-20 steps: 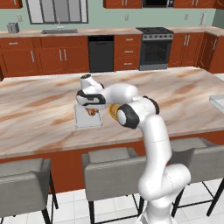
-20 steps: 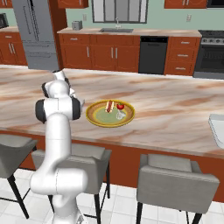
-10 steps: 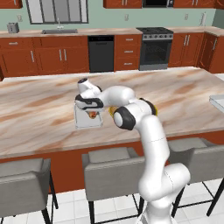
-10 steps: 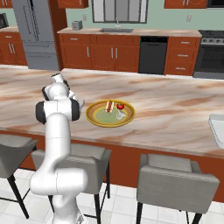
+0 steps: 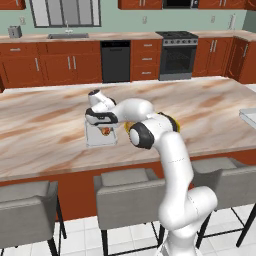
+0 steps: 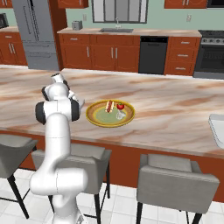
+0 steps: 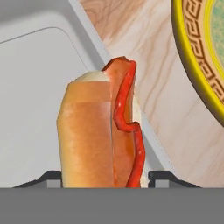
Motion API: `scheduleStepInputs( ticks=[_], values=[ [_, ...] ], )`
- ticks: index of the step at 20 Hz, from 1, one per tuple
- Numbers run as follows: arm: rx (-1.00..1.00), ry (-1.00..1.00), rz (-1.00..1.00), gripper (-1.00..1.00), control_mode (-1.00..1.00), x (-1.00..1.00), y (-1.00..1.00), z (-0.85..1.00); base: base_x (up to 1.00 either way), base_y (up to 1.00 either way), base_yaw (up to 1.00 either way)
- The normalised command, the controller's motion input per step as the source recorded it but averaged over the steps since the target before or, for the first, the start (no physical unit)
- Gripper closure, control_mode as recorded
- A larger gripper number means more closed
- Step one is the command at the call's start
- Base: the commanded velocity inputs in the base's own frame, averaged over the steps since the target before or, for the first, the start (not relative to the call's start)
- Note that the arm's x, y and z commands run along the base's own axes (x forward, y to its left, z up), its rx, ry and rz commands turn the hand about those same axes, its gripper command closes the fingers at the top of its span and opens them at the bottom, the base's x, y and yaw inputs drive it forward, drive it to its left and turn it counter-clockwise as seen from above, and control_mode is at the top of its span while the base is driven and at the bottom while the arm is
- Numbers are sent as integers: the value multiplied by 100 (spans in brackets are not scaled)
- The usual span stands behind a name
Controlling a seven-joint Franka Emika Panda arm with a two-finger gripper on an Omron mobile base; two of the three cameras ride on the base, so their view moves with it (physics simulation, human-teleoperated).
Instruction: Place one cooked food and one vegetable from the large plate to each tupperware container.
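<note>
My gripper is shut on a hot dog, a bun with a sausage and a red ketchup line. It hangs over the right edge of a pale grey tupperware container. From the left base view the gripper holds the hot dog just above that container on the island. The large plate lies to its right with a second hot dog, a red tomato and a pale item on it. Its yellow rim is close by in the hand view.
A second tupperware container sits at the island's far right edge. Grey stools stand along the near side of the island. Bare marble counter stretches left of the near container.
The hand has shifted slightly left and down with the hot dog over the container. The grip has not changed.
</note>
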Motion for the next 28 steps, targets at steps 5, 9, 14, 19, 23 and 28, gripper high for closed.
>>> scheduleStepInputs(
  ticks=[5, 9, 14, 19, 23, 28],
  values=[
    [0, 1, 0, -100, -100, 1, 0, 0, 0, 0, 0],
    [0, 0, 0, -100, -100, 0, -3, 7, 0, 0, 0],
    [8, -2, 0, -100, -100, -7, -32, 67, 0, 0, 0],
    [16, -5, 0, -100, -100, -12, -36, 86, 0, 0, 0],
    [9, -6, 2, -100, -100, 0, -94, 28, 0, 0, 0],
    [12, 1, 2, -100, -100, 26, -100, 0, 0, 0, 0]
  ],
)
